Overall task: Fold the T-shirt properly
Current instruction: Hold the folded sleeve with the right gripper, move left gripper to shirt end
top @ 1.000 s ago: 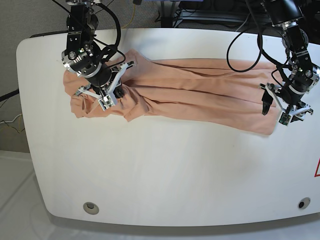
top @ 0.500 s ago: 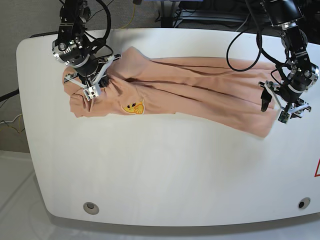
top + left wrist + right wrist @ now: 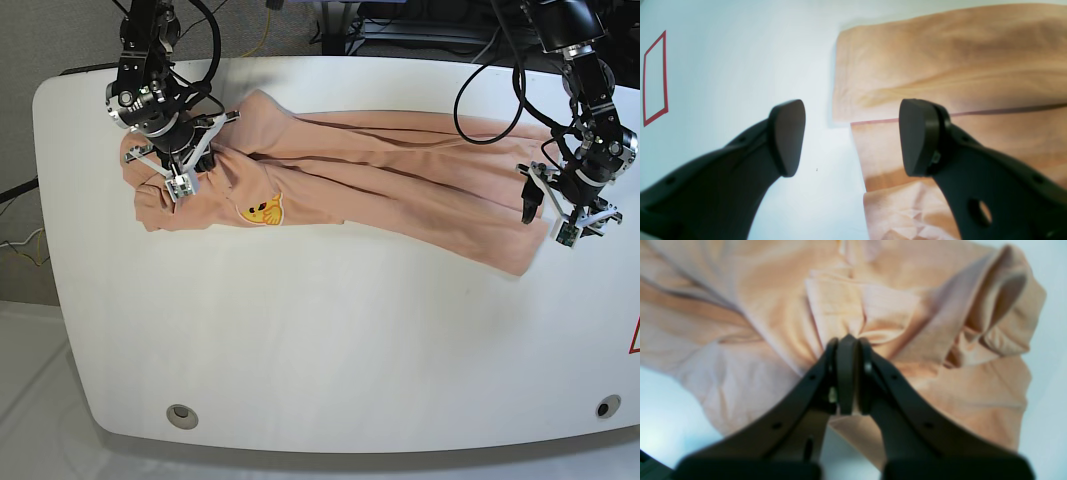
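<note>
I am pinching the T-shirt point(image 3: 370, 180) with my right gripper point(image 3: 188, 177), jaws closed tight on bunched fabric at the upper left of the base view. The shirt is lying stretched across the top of the table point(image 3: 330, 340). My left gripper point(image 3: 560, 212) is hanging spread wide over its right end, holding nothing.

The T-shirt point(image 3: 370, 185) lies stretched in long creases across the far half of the white desk point(image 3: 330, 340), a yellow mark point(image 3: 262, 210) showing on its front. The right claw point(image 3: 183, 172) sits closed on bunched cloth at one end. The left claw point(image 3: 560, 212) hovers with its jaws apart (nothing between them) at the opposite end.
</note>
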`<state>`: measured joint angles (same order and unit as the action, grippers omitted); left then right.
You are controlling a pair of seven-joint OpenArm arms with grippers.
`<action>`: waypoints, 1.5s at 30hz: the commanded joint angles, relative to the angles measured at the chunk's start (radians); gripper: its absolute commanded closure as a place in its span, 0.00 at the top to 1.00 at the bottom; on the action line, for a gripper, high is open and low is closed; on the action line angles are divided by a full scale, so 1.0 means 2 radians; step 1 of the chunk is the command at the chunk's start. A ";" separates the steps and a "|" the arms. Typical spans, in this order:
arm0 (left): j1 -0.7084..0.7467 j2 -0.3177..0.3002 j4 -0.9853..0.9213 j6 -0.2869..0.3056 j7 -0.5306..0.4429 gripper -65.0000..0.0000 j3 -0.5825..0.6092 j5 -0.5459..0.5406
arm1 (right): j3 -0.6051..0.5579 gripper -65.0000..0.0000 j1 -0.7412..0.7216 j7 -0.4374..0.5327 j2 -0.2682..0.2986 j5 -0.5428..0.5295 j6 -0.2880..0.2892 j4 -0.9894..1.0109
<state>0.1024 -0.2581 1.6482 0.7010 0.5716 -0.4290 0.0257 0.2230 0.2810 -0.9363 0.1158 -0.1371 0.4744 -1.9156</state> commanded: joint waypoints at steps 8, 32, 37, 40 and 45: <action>-0.006 -0.009 0.010 -0.001 -0.012 0.65 -0.005 -0.006 | 0.002 0.73 0.006 0.009 0.003 -0.005 -0.001 -0.005; 0.007 -0.013 0.055 -0.001 -0.010 0.65 -0.048 -0.006 | 0.001 0.33 -0.009 0.010 -0.020 -0.009 0.005 -0.045; 0.008 -0.012 0.054 -0.001 -0.010 0.65 -0.080 -0.007 | 0.001 0.00 -0.013 0.011 -0.021 -0.009 0.005 -0.038; 0.008 -0.012 0.052 -0.001 -0.010 0.65 -0.102 -0.009 | 0.001 0.04 -0.020 0.011 -0.021 -0.006 0.005 -0.031; 0.008 -0.011 0.044 -0.001 -0.010 0.65 -0.120 -0.009 | 0.001 0.00 -0.023 0.011 -0.020 -0.005 0.005 -0.014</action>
<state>0.1303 -0.2638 1.7336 0.7040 0.5755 -0.6613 0.0223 0.2230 0.2417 -0.9360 0.0669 -0.1356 0.4862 -1.9400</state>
